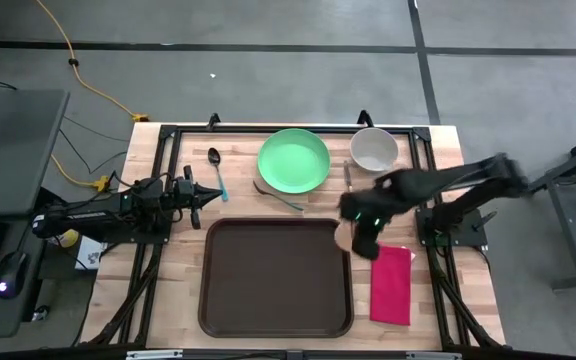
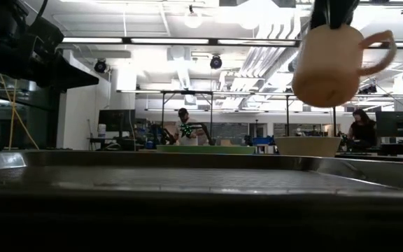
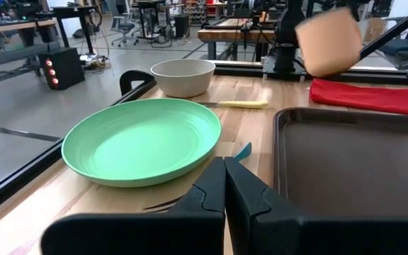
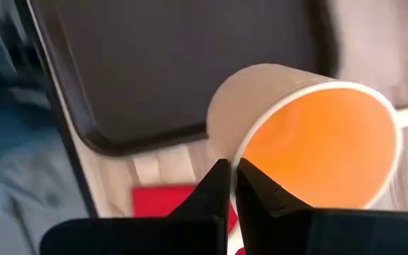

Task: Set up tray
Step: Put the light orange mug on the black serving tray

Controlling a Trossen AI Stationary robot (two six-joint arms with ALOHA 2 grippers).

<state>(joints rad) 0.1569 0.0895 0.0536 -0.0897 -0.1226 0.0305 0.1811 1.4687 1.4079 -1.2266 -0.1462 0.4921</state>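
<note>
The dark brown tray lies flat on the near middle of the wooden table. My right gripper hangs above the tray's far right corner, shut on a beige cup with an orange inside and a side handle. The left wrist view shows the cup in the air over the red napkin. My left gripper stays shut and level at the table's left side, left of the tray's far corner, touching nothing. My right gripper holds the cup by its rim, one finger inside the cup and one outside against the wall. The fingers come from above, pointing steeply down. The cup hangs below them, slightly tilted, mouth up, clear of the table and the tray.
A green plate, a white bowl, a spoon, a fork and a knife lie along the far side. A red napkin lies right of the tray. People stand in the room beyond.
</note>
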